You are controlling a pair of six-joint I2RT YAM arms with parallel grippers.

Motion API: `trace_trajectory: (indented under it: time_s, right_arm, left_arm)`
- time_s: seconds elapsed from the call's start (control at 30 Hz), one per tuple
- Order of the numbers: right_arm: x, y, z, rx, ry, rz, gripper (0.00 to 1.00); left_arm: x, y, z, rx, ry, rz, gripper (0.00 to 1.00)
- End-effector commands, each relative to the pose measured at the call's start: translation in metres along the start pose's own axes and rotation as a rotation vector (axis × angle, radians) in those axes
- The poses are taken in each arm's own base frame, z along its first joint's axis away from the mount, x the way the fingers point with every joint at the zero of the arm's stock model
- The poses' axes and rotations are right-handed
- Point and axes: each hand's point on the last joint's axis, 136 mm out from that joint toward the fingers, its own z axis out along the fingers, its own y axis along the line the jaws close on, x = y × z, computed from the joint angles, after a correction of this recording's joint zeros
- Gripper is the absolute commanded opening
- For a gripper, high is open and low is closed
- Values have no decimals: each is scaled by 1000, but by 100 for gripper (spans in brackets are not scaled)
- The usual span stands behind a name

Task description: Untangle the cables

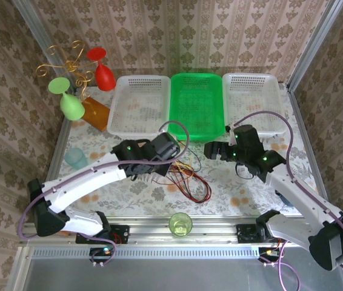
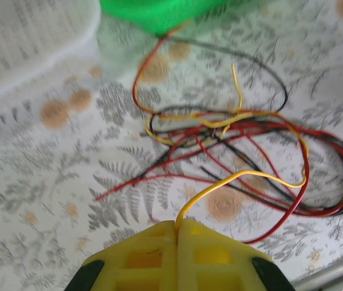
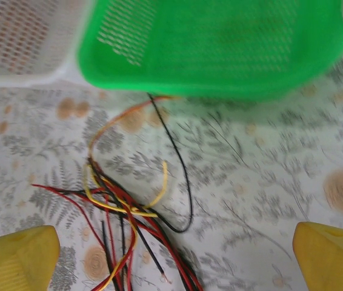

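A green cup (image 1: 180, 223) stands at the near edge of the bench (image 1: 129, 193). Just past it the cables (image 1: 189, 179) lie tangled. The left tool (image 2: 176, 225) pinches one yellow cable (image 2: 244, 177), maybe part of the tangle. The right tool (image 3: 174, 257) is spread wide, holding nothing. Farthest back sits a green basket (image 1: 197, 103).

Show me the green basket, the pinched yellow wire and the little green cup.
green basket (image 1: 197, 103): top external view, its mesh floor.
yellow wire (image 2: 239, 174): left wrist view, the top of its arch.
green cup (image 1: 180, 225): top external view, its middle.
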Motion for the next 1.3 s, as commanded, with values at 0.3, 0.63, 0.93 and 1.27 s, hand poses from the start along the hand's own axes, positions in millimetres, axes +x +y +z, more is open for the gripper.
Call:
trace_trajectory:
  time_s: [0.3,0.63,0.93,1.27]
  right_arm:
    - [-19,90,-41,-460,-280,-485,87]
    - [-23,143,-8,-665,-148,-508,70]
    - [-27,169,21,-738,-69,-478,31]
    - [-35,169,14,-731,-69,-490,0]
  left_arm:
    - [-71,10,-33,40,-126,38,0]
    - [-79,-1,-32,91,-134,72,0]
    - [-84,-3,-35,108,-162,86,0]
    - [-99,11,-61,99,-309,148,50]
